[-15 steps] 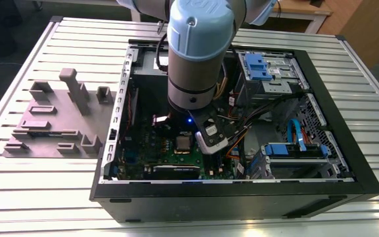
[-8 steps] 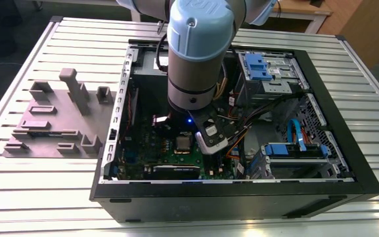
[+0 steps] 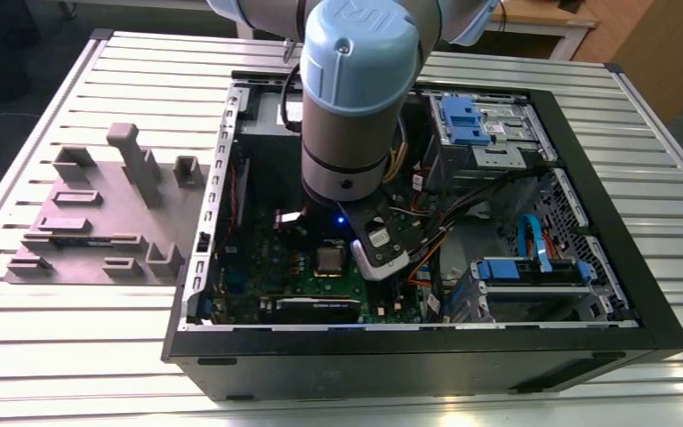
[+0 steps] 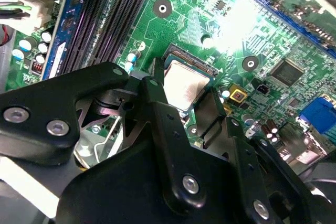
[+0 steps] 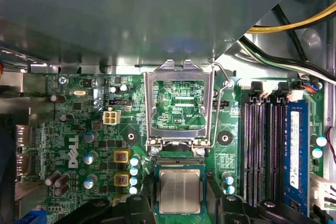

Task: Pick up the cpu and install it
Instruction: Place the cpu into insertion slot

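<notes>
We start with the slatted metal table [image 3: 68,338], which carries the open computer case [image 3: 437,360]. The arm [image 3: 354,89] reaches down into the case over the green motherboard [image 5: 73,145]. In the first wrist view the socket's metal load frame [image 5: 178,72] is flipped open, with its wire lever beside it. In the second wrist view the gripper [image 4: 185,90] has its jaws pressed against two opposite edges of the cpu [image 4: 185,83], grasping it right at the socket. A strip of socket contacts [image 5: 178,160] shows past one edge of the chip, so we judge that it may not sit squarely. Released while tilted or offset, it could bend those contacts. A jaw could also catch the socket wall and drag the chip askew.
</notes>
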Controlling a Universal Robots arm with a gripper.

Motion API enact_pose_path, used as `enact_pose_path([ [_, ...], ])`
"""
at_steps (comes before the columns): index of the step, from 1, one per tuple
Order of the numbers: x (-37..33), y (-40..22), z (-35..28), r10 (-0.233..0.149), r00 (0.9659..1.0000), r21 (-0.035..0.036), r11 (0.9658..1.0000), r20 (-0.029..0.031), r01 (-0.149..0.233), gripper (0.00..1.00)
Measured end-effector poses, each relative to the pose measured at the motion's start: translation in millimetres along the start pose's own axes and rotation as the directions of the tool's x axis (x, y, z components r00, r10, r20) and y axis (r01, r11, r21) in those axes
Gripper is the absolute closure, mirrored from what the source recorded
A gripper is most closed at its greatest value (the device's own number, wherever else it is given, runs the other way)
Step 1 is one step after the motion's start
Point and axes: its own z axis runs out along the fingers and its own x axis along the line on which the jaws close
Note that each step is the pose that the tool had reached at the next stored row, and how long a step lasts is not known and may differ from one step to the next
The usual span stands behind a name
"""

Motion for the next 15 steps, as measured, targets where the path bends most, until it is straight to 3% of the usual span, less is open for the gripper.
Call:
enact_pose_path([
  [6,0.2,-0.2,4.5,-0.002,1.0000,0.0007,1.0000,-0.0008,0.002,0.53],
  [15,2.0,-0.3,5.8,-0.004,1.0000,0.0000,1.0000,-0.0004,0.004,0.53],
])
